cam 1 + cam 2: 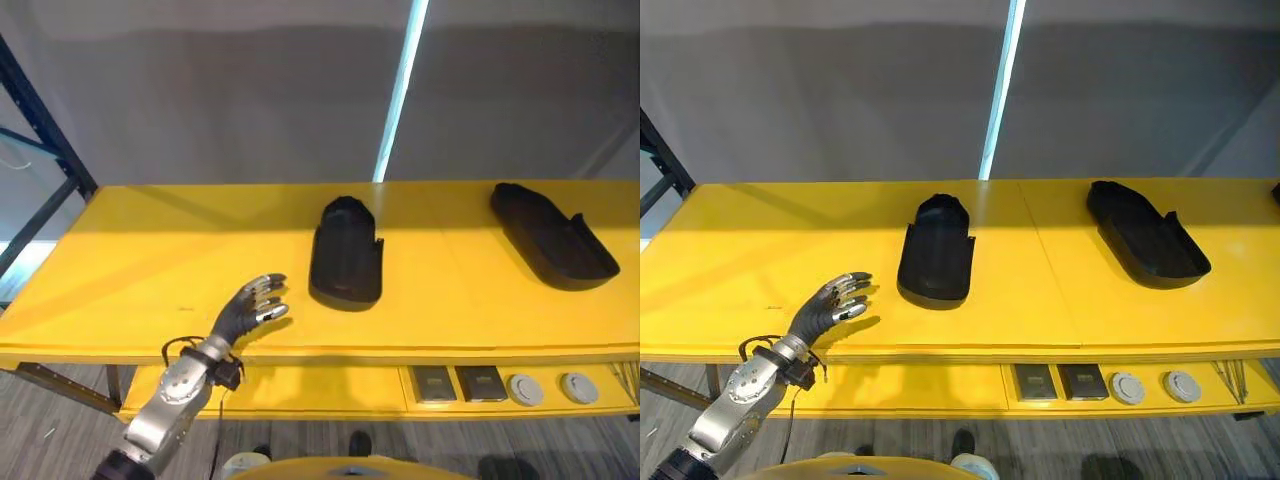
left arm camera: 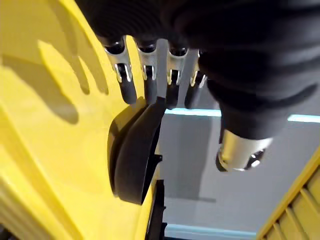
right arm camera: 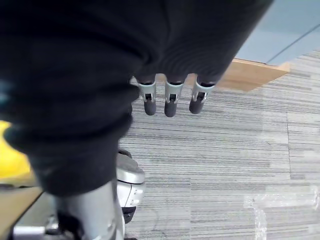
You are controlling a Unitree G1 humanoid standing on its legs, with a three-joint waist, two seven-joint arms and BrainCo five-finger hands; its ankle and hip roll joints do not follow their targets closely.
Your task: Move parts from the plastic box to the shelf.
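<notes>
Yellow shelf (image 1: 150, 250), two black parts (image 1: 346, 252) — left hand (image 1: 250, 305) empty

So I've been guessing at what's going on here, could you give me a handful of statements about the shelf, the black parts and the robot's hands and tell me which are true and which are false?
1. Two black parts lie on the yellow shelf. True.
2. The left hand is curled round one of the black parts. False: it is open, apart from the nearer part, and holds nothing.
3. The two parts touch each other. False: bare shelf lies between them.
4. The right hand hangs over the grey carpet floor, holding nothing. True.
5. Small round and square items sit on a lower level beneath the shelf. True.
</notes>
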